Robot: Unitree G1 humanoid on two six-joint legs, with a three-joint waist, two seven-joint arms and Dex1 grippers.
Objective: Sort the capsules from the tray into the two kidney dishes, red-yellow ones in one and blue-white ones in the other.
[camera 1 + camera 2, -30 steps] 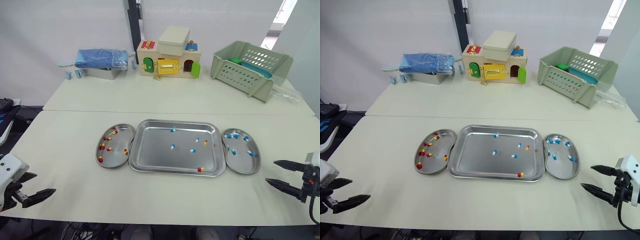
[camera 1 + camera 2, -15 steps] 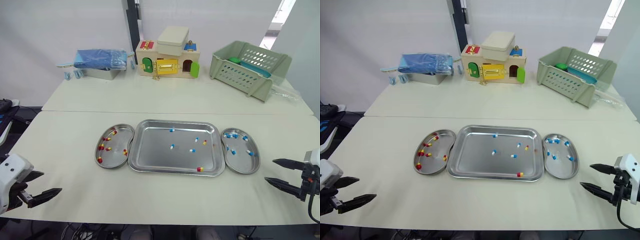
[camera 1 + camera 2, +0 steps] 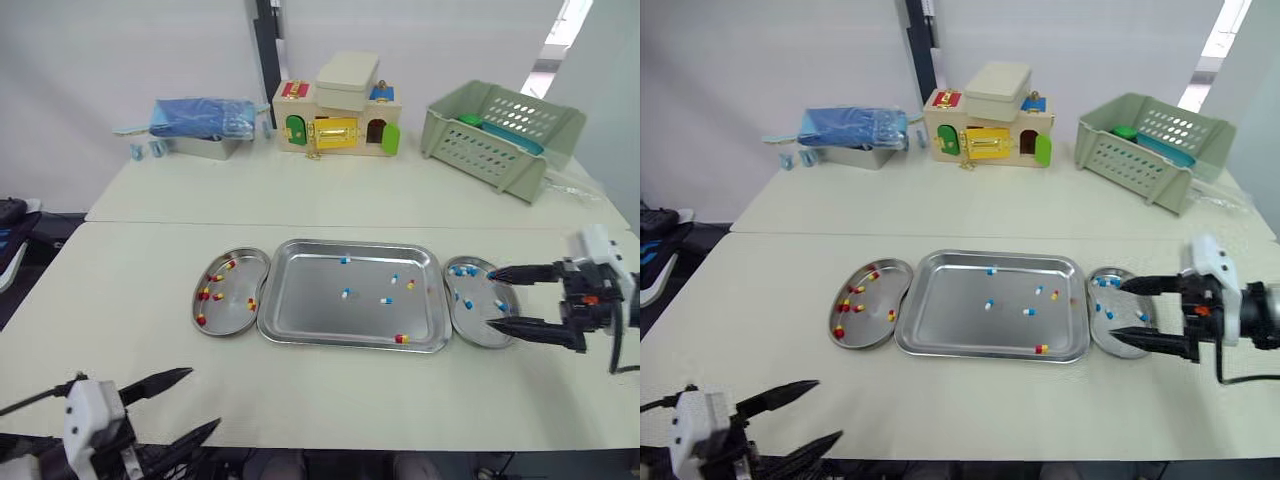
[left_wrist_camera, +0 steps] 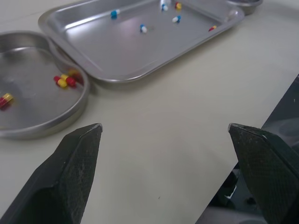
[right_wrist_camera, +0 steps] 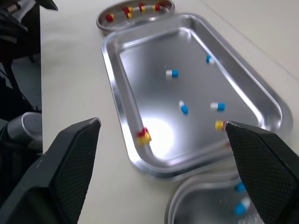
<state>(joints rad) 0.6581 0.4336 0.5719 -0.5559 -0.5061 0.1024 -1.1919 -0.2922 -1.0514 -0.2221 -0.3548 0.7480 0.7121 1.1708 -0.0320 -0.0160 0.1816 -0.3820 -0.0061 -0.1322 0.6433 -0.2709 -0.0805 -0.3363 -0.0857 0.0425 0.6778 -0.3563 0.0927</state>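
The steel tray lies mid-table and holds several blue-white capsules and two red-yellow ones, one near its front rim. To its left, a kidney dish holds red-yellow capsules. The kidney dish on its right holds blue-white capsules. My right gripper hovers open over that right dish, fingers pointing toward the tray; its wrist view shows the red-yellow capsule ahead. My left gripper is open above the table's front edge, below the left dish.
Along the back of the table stand a wooden toy house, a green plastic basket at the right, and a blue bag on a metal box at the left. A seam crosses the table behind the tray.
My right gripper moved from the table's front right corner up and left to over the right dish. My left gripper swung from the left edge inward along the front edge.
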